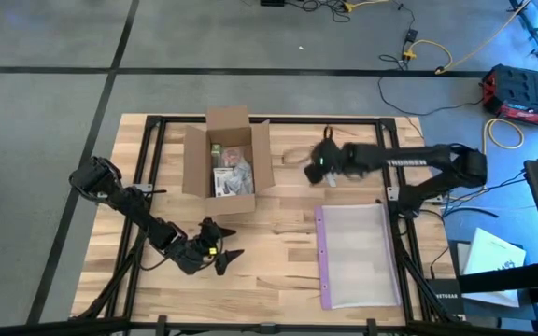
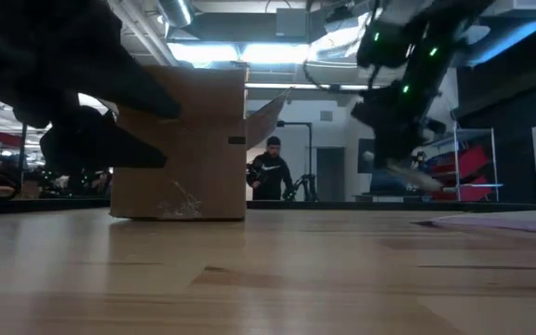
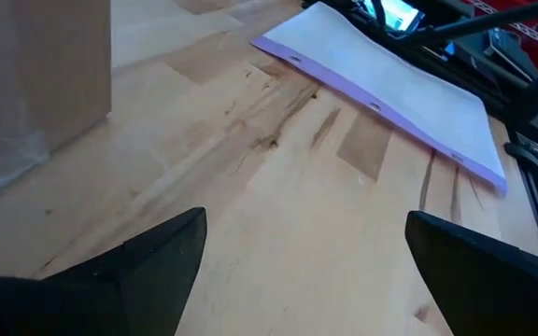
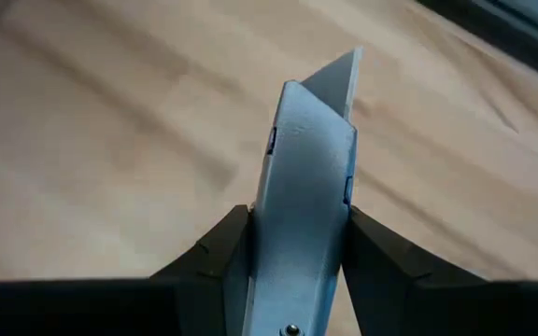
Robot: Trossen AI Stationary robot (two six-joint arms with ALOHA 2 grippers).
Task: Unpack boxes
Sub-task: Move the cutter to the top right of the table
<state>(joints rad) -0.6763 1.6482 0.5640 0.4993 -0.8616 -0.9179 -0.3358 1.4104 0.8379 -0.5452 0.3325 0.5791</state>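
Observation:
An open brown cardboard box (image 1: 227,159) stands on its base at the far middle of the wooden table (image 1: 278,243), flaps spread, with small packaged items inside; the low view shows the box (image 2: 180,140) too. My right gripper (image 1: 318,168) hovers above the table just right of the box, shut on a small grey knife-like tool (image 4: 302,177). My left gripper (image 1: 232,243) stands open near the table's front edge, below the box, with nothing between its fingers (image 3: 157,261). My right gripper pinches the grey tool's handle (image 4: 297,271) between its two fingers (image 4: 218,257), which lie along its two narrow edges. The tool sticks out past the fingertips, its pale blade tip (image 4: 344,75) foremost, slanting down toward the table and lifted clear of it.
A clear plastic bag with a purple edge (image 1: 358,254) lies flat at the table's right front, also seen in the left wrist view (image 3: 390,93). Bare wood lies between the box and the bag. A person (image 2: 270,172) stands far off in the room.

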